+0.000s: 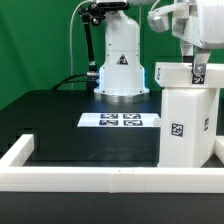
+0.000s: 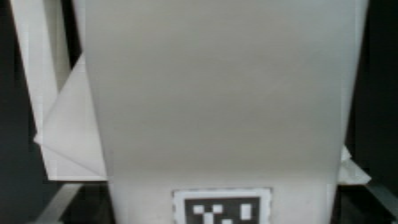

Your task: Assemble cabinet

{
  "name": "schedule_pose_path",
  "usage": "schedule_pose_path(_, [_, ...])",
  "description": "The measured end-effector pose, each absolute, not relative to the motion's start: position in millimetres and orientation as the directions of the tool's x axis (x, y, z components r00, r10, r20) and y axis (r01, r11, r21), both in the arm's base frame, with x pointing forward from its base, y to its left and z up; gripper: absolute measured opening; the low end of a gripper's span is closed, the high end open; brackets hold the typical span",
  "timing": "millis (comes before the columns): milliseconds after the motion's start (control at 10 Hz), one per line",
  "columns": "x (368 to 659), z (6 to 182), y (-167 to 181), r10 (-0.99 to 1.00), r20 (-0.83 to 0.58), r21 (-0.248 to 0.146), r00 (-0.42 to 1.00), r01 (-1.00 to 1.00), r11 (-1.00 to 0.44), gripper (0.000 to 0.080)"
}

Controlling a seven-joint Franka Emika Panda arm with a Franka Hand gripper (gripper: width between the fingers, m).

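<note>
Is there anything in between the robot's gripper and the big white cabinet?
Yes, a white block held in the fingers. In the exterior view the gripper sits right at the top of the cabinet, with the held white block between them. The wrist view shows the held white block close up.

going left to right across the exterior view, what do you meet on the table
Robot base at the exterior view's left-centre → marker board straight in front of it and nearer → cabinet at the exterior view's right, with the gripper at its top.
</note>
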State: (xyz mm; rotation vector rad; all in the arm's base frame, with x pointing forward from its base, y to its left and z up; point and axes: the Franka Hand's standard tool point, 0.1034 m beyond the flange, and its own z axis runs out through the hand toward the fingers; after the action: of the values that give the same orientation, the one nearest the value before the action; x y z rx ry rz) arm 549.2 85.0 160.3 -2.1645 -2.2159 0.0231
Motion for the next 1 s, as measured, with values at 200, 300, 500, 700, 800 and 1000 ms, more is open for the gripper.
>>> schedule_pose_path(200, [549.3,160.3,84.7,1.0,0.02,-0.042,0.011,0.999,-0.01,0.056])
schedule_pose_path(300, [549.3,160.3,84.2,0.999,0.02,-0.042,0.025,0.999,-0.024,0.056])
schedule_pose_path(500, [549.2,160.1,84.3,0.962,0.01,-0.047,0.275,0.961,-0.274,0.056])
schedule_pose_path(700, [551.7,159.7,82.2,0.842,0.024,-0.037,0.539,0.842,-0.538,0.0561])
schedule_pose_path(800, [551.8,159.7,81.6,0.78,0.023,-0.037,0.626,0.78,-0.625,0.0561])
schedule_pose_path(1000, [552.4,159.3,82.6,0.525,0.046,-0.035,0.85,0.526,-0.85,0.0561])
